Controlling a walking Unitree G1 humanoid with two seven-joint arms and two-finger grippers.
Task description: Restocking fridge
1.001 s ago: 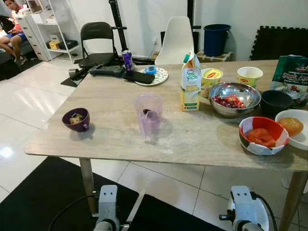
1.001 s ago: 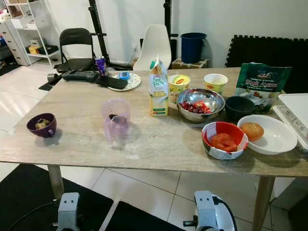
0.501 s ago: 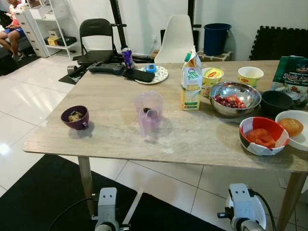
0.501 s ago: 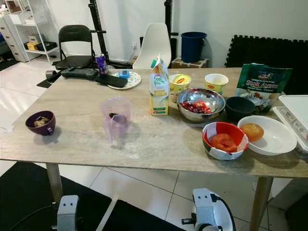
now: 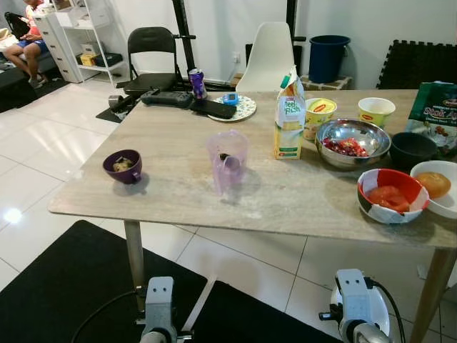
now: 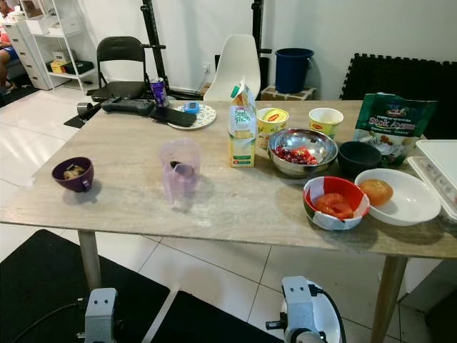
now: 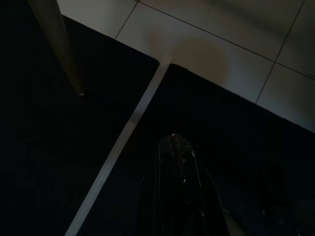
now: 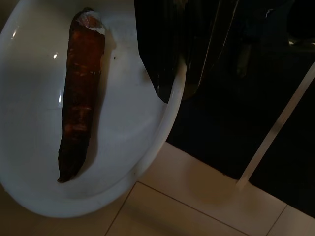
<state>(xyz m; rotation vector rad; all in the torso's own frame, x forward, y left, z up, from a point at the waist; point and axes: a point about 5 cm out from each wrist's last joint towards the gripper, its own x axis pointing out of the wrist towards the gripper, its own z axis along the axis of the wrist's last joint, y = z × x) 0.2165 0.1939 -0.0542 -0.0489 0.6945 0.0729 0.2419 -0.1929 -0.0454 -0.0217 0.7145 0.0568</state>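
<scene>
Carefully: right gripper (image 8: 170, 73) pinches the white plate's (image 8: 147, 147) rim, apparently; keep it level, carrot (image 8: 76, 93) beside its fingers.

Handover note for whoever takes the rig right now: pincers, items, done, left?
Right pincer: shut on the rim of a white plate carrying a carrot, held low in front of the table.
Left pincer: hangs idle over the black mat.
Still on the table: milk carton, steel bowl, tomato bowl, purple jug, purple bowl.
Left: stock the carrot plate, then the rest.
</scene>
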